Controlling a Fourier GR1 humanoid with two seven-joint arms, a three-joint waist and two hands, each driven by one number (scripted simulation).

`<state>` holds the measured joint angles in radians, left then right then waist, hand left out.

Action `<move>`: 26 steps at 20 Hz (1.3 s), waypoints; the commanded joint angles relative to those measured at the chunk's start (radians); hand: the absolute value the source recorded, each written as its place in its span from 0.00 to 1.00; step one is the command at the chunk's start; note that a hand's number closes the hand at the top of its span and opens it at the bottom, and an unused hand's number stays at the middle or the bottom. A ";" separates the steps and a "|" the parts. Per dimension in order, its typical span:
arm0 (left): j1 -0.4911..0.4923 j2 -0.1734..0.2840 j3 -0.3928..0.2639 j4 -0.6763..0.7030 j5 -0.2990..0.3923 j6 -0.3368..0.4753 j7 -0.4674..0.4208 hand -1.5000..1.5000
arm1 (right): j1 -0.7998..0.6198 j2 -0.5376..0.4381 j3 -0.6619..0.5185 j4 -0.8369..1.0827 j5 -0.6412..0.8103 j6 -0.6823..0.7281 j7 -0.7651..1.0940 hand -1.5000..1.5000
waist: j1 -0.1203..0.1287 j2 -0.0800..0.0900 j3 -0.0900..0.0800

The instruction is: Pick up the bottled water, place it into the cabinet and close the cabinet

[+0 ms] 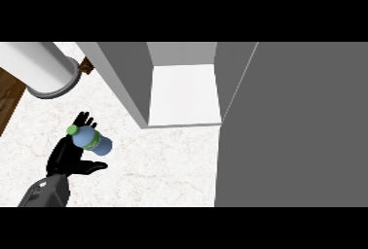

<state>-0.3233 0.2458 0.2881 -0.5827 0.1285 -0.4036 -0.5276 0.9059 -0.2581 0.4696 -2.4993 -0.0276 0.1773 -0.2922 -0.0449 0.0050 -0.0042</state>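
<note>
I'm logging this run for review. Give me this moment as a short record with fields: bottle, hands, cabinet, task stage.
bottle: blue plastic water bottle with green cap and green label band, standing upright beside the left hand, on the counter
left hand: black left hand, open beside the bottle
right hand: not in view
cabinet: grey cabinet, white inside, grey door open
counter: white marble counter
task stage: bottle not yet lifted, not yet in cabinet
</note>
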 commanded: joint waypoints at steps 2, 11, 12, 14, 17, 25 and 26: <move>-0.038 -0.006 -0.002 0.153 -0.024 -0.064 -0.133 0.00 | 0.075 -0.040 0.031 -0.151 0.067 -0.011 0.017 0.00 | -0.006 0.000 -0.001; -0.070 0.039 -0.037 0.255 -0.136 0.054 -0.349 1.00 | 0.080 -0.072 0.043 -0.128 0.069 -0.035 -0.025 0.00 | -0.013 0.003 -0.002; -0.070 0.012 -0.047 0.263 -0.149 0.079 -0.382 1.00 | 0.078 -0.071 0.047 -0.125 0.071 -0.041 -0.035 0.00 | -0.008 0.002 -0.002; -0.086 0.018 -0.067 0.264 -0.189 0.154 -0.431 1.00 | 0.073 -0.079 0.028 -0.076 0.055 -0.033 -0.070 0.00 | -0.017 0.004 -0.002; -0.122 -0.010 -0.077 0.281 -0.210 0.216 -0.483 1.00 | 0.112 -0.110 0.010 -0.101 0.026 -0.030 -0.071 0.00 | -0.015 0.003 -0.001; -0.011 -0.181 -0.135 0.229 -0.247 0.321 -0.576 1.00 | 0.107 -0.110 0.025 -0.102 0.049 -0.085 -0.078 0.00 | 0.029 -0.008 0.003; -0.046 -0.196 -0.134 0.194 -0.237 0.325 -0.528 1.00 | 0.086 -0.104 0.052 -0.171 0.054 -0.111 0.015 0.00 | 0.040 -0.006 0.003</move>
<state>-0.4046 0.1343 0.1867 -0.3730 -0.0917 -0.1118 -1.0328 0.9830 -0.3447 0.5103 -2.4971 -0.0064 0.0979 -0.3928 -0.0232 -0.0040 0.0033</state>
